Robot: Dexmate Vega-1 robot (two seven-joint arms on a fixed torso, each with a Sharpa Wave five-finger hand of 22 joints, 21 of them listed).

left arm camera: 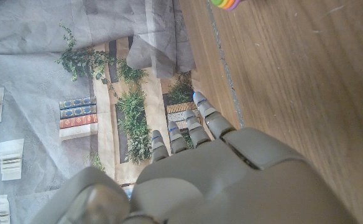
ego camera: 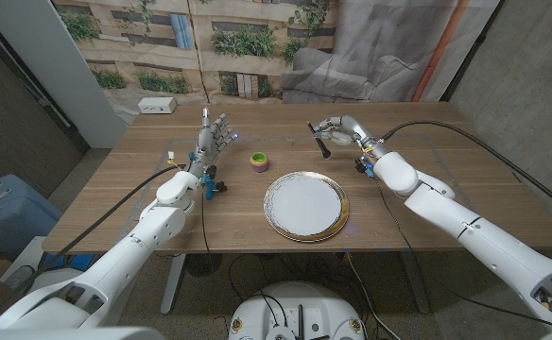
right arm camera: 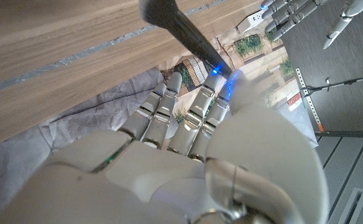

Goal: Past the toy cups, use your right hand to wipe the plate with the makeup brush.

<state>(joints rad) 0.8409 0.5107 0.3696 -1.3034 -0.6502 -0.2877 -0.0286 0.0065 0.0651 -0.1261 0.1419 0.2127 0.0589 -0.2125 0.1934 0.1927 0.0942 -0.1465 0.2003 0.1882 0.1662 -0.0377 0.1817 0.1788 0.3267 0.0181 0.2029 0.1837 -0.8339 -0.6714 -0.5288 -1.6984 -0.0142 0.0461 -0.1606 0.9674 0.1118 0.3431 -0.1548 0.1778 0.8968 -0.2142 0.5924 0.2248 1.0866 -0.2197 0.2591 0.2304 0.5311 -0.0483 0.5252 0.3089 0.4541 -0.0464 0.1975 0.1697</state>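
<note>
Clearly the right hand (ego camera: 333,127) pinches the makeup brush (ego camera: 321,145) lightly above the surface (ego camera: 418,203); it could slip before reaching the plate (ego camera: 305,205). Left hand (ego camera: 214,138) stands spread, empty.

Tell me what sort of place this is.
Probably a robot test lab, not a home: a printed backdrop of plants and bookshelves hangs behind the wooden table, grey cloth is draped beside it, and cables trail across the table.

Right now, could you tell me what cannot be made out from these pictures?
- Makeup brush bristles: too small in the head view; cut off by the edge in the right wrist view.
- Toy cups: number too small to tell; cut off in the left wrist view.
</note>
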